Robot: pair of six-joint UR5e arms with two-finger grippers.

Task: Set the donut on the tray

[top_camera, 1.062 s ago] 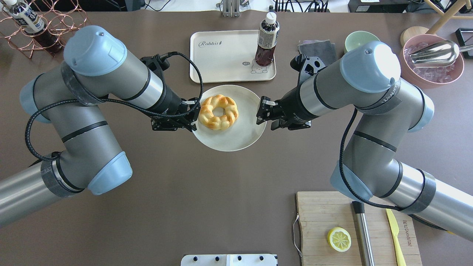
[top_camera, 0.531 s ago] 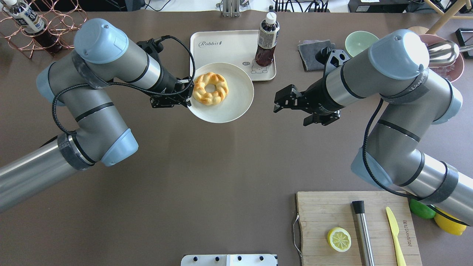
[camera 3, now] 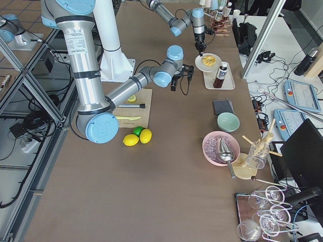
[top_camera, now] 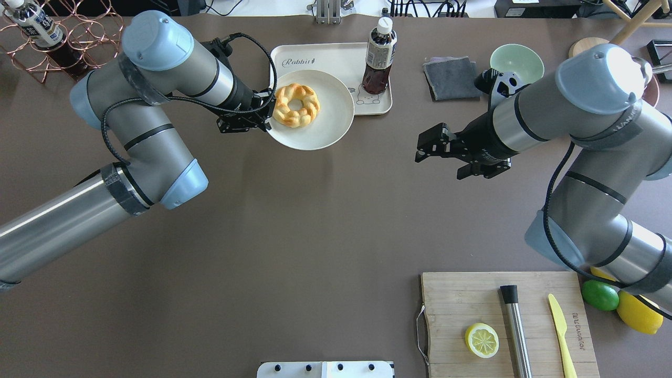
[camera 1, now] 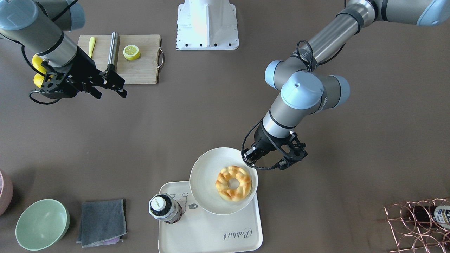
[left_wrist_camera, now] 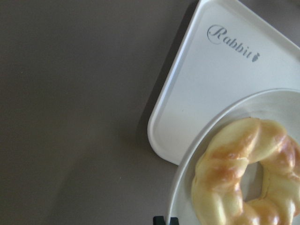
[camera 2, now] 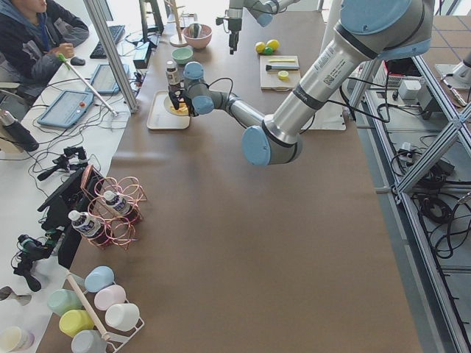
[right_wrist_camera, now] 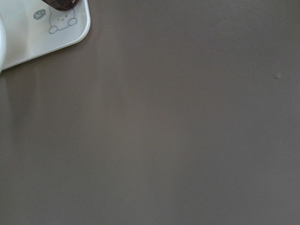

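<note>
The donut [top_camera: 295, 105], a golden braided ring, lies on a round white plate [top_camera: 328, 123]. My left gripper [top_camera: 266, 116] is shut on the plate's left rim and holds the plate over the front half of the cream Rabbit tray [top_camera: 320, 56]; the plate's near part overhangs the table. The front view shows the donut [camera 1: 233, 182], plate [camera 1: 204, 175], tray [camera 1: 211, 232] and left gripper [camera 1: 250, 155]. The left wrist view shows the donut [left_wrist_camera: 248, 173] above the tray's corner [left_wrist_camera: 206, 84]. My right gripper [top_camera: 419, 151] is open and empty over bare table, right of the plate.
A dark drink bottle [top_camera: 379, 58] stands on the tray's right end, next to the plate. A grey cloth [top_camera: 451, 77] and a green bowl [top_camera: 517, 60] lie right of the tray. A cutting board [top_camera: 462, 304] with a lemon half [top_camera: 481, 339] is near right. A wire rack [top_camera: 79, 31] is far left.
My left gripper carried the plate with the donut away from me, from the table's middle to over the tray. My right gripper left the plate's right rim and drew back to the right.
</note>
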